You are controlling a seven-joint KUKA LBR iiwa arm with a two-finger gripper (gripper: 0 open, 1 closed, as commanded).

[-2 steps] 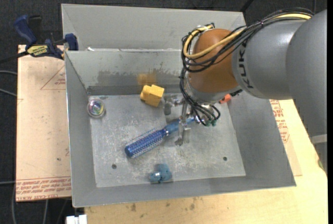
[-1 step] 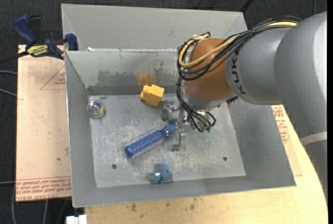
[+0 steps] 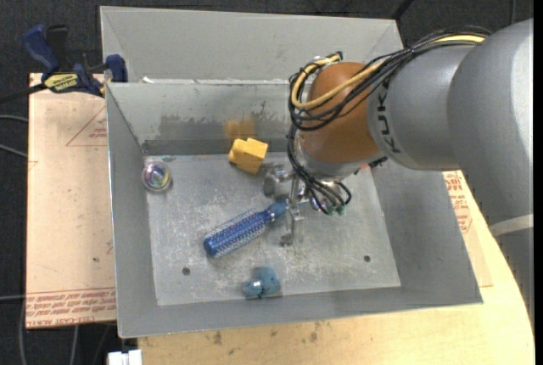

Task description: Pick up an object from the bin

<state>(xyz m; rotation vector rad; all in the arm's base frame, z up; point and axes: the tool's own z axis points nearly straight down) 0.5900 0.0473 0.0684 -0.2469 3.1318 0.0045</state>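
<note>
1. You'll find the gripper low over the floor of the grey bin, under the orange wrist cover and its loop of cables.
2. You cannot tell from this angle how far open it is, nor whether it has hold of anything.
3. Just beside it, toward the view's left, lies a blue brush. The handle end reaches up to the gripper and the bristled head slants away, down and to the left.
4. Whether the gripper touches that handle, you cannot tell.
5. Up and left of the gripper, near the back wall, sits a yellow block, apart from it.
6. Further left, well apart, is a small shiny round thing.
7. Below the gripper, toward the front wall, lies a small pale-blue lump, also apart.
</note>
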